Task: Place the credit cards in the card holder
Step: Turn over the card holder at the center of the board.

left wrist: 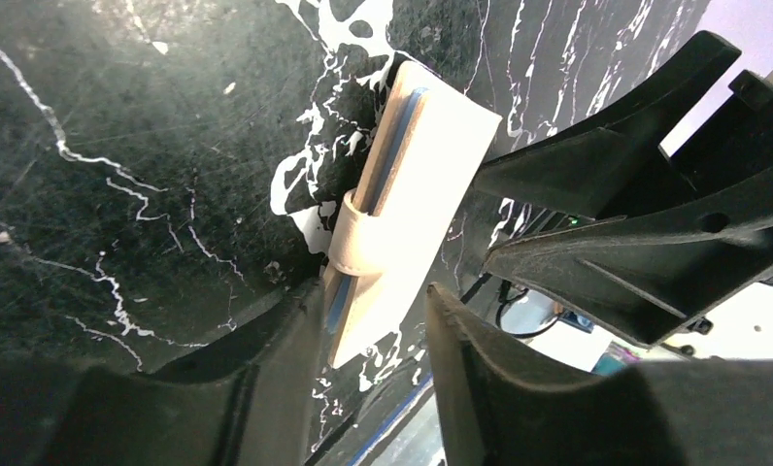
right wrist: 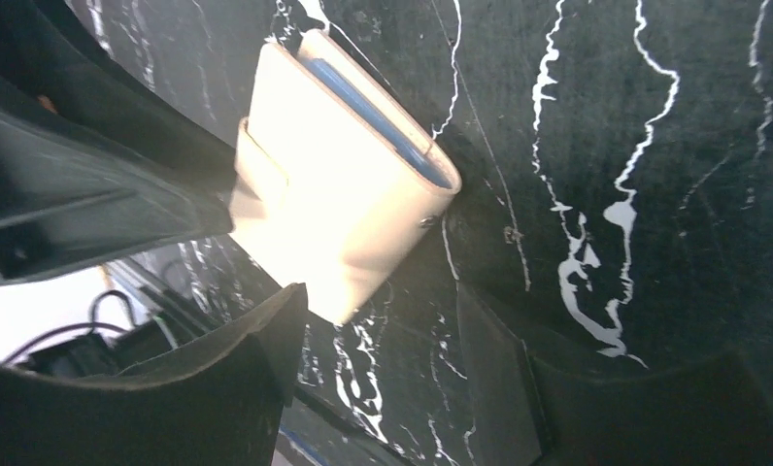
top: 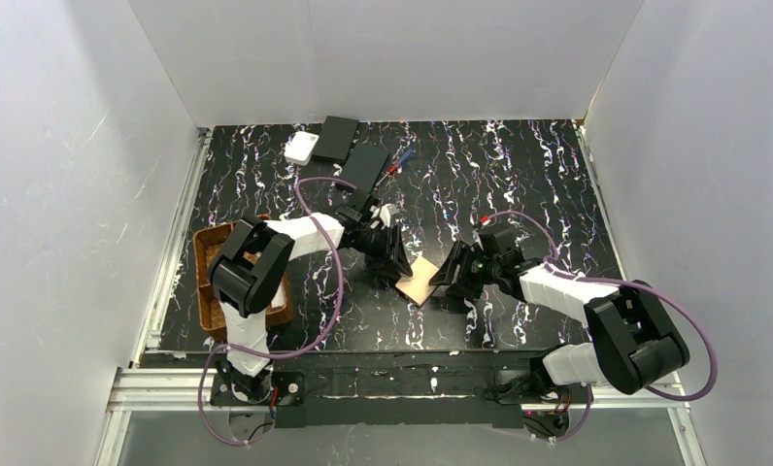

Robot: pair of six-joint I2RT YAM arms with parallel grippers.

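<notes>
**A:** Where is the card holder?

**B:** The card holder [top: 421, 280] lies on the table [top: 519, 175] at the middle of the top view. It is folded shut, with its clasp tab [left wrist: 358, 238] wrapped over the edge. The edge of a blue card [right wrist: 373, 107] shows between the flaps.

**A:** And your end effectors?

**B:** My left end effector [top: 399, 270] is just left of the holder. Its fingers are spread, and the holder's near end sits in the gap. I cannot tell whether a finger touches it. My right end effector [top: 448, 280] is just right of the holder, released, with a holder corner between its wide fingers. Neither one grasps anything.

**A:** What lies farther out?

**B:** A brown woven tray [top: 208, 291] is at the left edge. Two black boxes [top: 336, 138] and a white box [top: 301, 148] are at the upper middle.
</notes>
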